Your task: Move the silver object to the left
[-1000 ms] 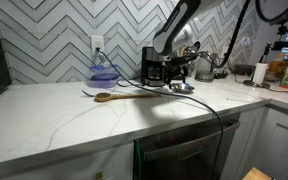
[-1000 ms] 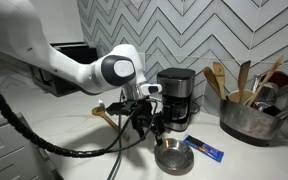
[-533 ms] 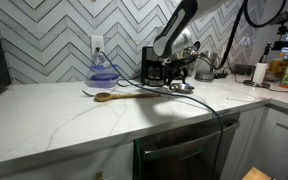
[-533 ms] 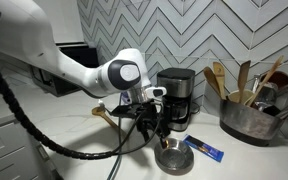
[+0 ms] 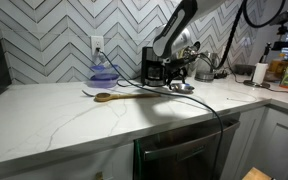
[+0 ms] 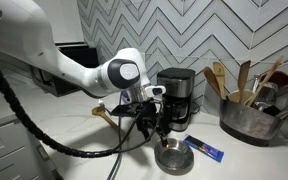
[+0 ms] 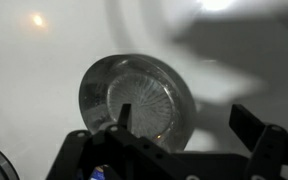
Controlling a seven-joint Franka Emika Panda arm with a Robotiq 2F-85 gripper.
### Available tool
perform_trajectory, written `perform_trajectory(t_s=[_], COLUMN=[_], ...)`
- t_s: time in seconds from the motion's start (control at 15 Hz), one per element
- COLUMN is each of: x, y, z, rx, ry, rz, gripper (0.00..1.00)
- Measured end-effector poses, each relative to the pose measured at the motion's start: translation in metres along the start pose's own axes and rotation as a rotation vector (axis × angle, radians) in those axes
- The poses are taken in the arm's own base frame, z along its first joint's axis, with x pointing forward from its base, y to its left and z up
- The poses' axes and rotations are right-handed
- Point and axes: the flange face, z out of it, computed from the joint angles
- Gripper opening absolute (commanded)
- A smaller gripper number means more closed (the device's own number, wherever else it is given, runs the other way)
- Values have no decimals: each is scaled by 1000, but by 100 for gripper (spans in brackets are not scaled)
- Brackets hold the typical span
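The silver object is a small shallow round shiny metal dish (image 6: 172,156) on the white counter, in front of the black coffee maker (image 6: 176,93). It also shows in an exterior view (image 5: 183,87) and fills the middle of the wrist view (image 7: 136,99). My gripper (image 6: 160,130) hangs open just above the dish's near rim. In the wrist view my gripper (image 7: 187,125) has one finger over the dish's inside and the other finger outside its rim, over bare counter. Nothing is held.
A wooden spoon (image 5: 124,95) lies on the counter beside the dish. A purple bowl (image 5: 104,73) stands by the wall. A blue packet (image 6: 204,149) lies next to the dish. A steel pot (image 6: 246,120) with utensils and a black cable (image 5: 209,105) are nearby.
The gripper has shifted slightly toward the dish since one second ago. Nothing has visibly changed over the last half second.
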Motion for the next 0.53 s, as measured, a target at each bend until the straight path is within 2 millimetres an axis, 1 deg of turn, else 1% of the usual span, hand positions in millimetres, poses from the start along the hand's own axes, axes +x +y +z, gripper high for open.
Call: perform_trajectory(t_s=[0.27, 0.47, 0.53], x=[2, 4, 5], y=[-5, -11, -13], z=[2, 9, 11], rx=[-72, -107, -115], ry=[15, 16, 15], rz=[-1, -6, -7], gripper=[100, 65, 58])
